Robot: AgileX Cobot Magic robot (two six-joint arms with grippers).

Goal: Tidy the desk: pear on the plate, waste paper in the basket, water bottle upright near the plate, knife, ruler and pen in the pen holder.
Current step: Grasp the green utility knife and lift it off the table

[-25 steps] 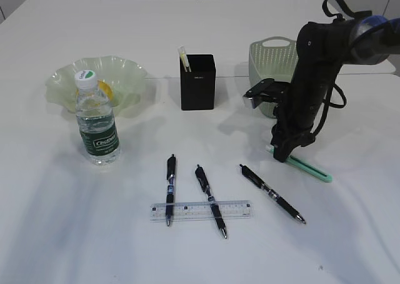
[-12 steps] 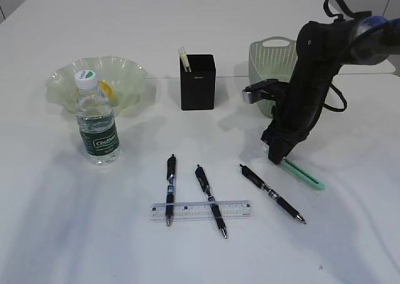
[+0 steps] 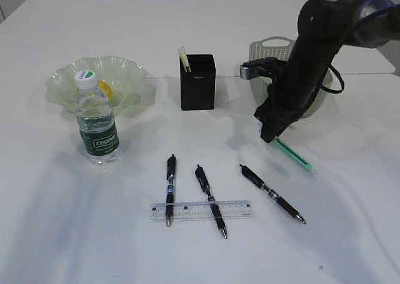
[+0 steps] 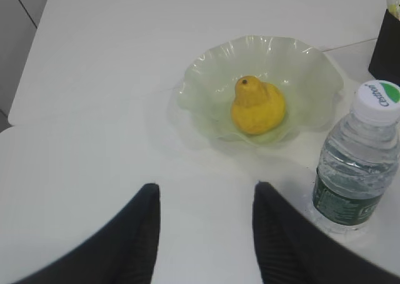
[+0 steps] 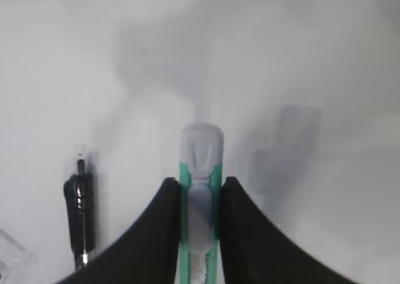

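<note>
My right gripper (image 3: 270,136) is shut on the green knife (image 3: 294,154), which slants down and right from the jaws just above the desk (image 3: 206,21). The right wrist view shows its grey slider end (image 5: 200,152) sticking out past the gripper (image 5: 200,187). The yellow pear (image 4: 257,105) lies in the pale green plate (image 4: 206,84), and the water bottle (image 3: 97,121) stands upright in front of it. A clear ruler (image 3: 201,210) lies under two of three pens (image 3: 210,199). The black pen holder (image 3: 197,84) stands mid-desk. My left gripper (image 4: 206,193) is open over bare desk. Waste paper is out of view.
The sage-green basket (image 3: 269,55) stands behind my right arm, partly hidden by it. A pale stick (image 3: 183,57) pokes out of the pen holder's left corner. The third pen (image 3: 272,193) lies right of the ruler, below the knife.
My right gripper has risen and moved left and back with the knife in it; the knife's free end has swung inward off its earlier spot. The left gripper has not moved.
</note>
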